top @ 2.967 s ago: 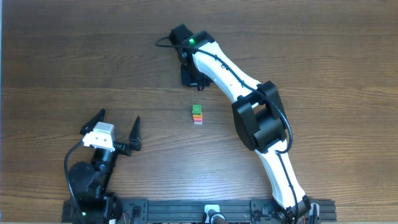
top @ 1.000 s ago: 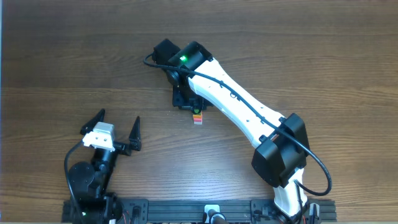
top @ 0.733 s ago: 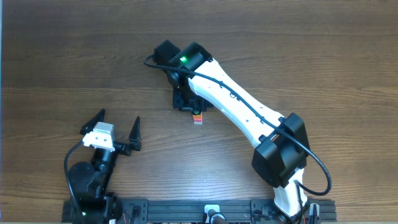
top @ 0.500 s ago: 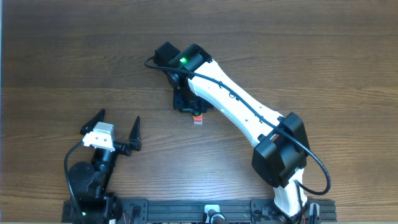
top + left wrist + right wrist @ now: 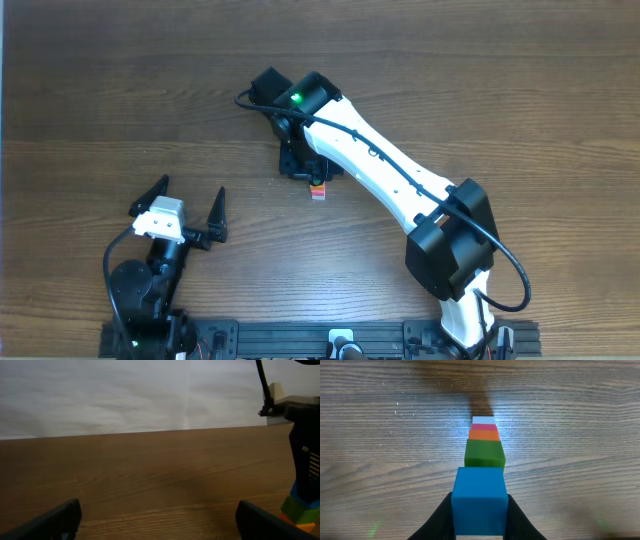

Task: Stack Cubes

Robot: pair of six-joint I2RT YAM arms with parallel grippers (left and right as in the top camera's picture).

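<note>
The right arm reaches out over the middle of the wooden surface (image 5: 500, 100), and its end effector (image 5: 480, 516) is clamped on a blue cube (image 5: 480, 492), one finger on each side. Straight beneath it stands the stack (image 5: 484, 442), upright: a green cube (image 5: 485, 454) on top, then orange (image 5: 484, 435), pink (image 5: 484, 426) and white (image 5: 484, 420) at the bottom. The blue cube looks squarely lined up over the green one and very close to it; I cannot tell whether they touch. So the drop is straight down, along the stack's upright axis. The left end effector (image 5: 193, 186) sits near its own base with its fingers wide apart, well away from the stack, so the right arm is plainly the nearer. That makes five cubes: four stacked, one held.
</note>
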